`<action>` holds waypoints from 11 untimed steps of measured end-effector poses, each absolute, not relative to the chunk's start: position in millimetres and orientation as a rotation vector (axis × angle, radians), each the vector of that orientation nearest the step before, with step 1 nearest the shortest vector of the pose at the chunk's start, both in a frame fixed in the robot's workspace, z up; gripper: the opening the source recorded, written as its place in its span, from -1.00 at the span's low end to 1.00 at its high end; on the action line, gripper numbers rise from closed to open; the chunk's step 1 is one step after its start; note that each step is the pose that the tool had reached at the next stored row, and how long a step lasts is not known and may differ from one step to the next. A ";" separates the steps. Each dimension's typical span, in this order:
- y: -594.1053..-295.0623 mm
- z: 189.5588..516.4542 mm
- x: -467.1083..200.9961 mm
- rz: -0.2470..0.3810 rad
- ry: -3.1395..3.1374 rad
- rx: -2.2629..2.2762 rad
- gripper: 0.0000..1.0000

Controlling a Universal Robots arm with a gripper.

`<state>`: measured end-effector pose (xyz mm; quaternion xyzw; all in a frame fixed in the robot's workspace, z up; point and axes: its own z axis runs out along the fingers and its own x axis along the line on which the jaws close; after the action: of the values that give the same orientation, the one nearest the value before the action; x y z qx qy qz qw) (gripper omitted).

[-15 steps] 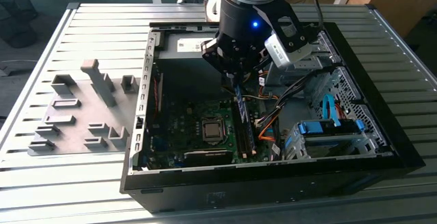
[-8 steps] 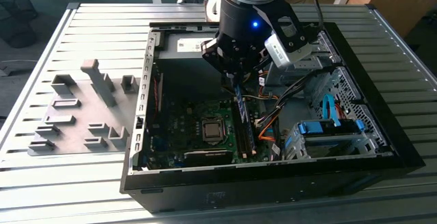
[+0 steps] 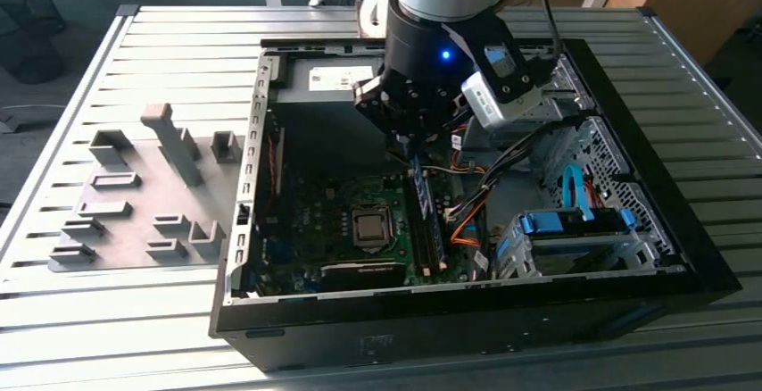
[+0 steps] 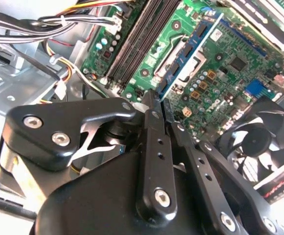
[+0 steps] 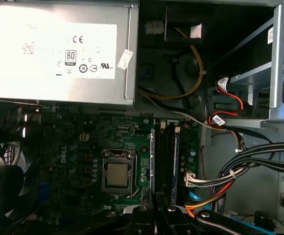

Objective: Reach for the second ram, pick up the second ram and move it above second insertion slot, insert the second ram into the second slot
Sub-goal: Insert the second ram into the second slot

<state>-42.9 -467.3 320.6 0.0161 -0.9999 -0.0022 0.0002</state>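
Setting: a lab or workshop test bench, prob. for robotic PC assembly. Evidence: slatted metal worktable (image 3: 143, 43); open desktop PC case (image 3: 666, 257) lying on its side w/ motherboard (image 3: 345, 221) exposed; grey fixture plate (image 3: 120, 203) w/ moulded holders beside it; bare floor and what appear to be desk legs beyond the table.

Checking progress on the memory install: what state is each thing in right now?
Computer case: lying on its side, open.
Gripper: inside the case, fingers pinched close together.
Memory stick: held in the gripper above the board's slots.
Processor socket: bare, no cooler.
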 end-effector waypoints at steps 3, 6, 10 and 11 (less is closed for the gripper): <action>-467.8 315.1 -42.6 -0.007 -3.141 0.050 -0.73; -471.2 310.1 -42.3 -0.008 -3.141 0.050 -0.73; -472.1 304.4 -42.3 -0.008 -3.141 0.050 -0.73; -472.1 304.4 -42.3 -0.008 -3.140 0.050 -0.73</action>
<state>-42.3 -472.1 304.4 0.0159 -0.9999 -0.0025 0.0004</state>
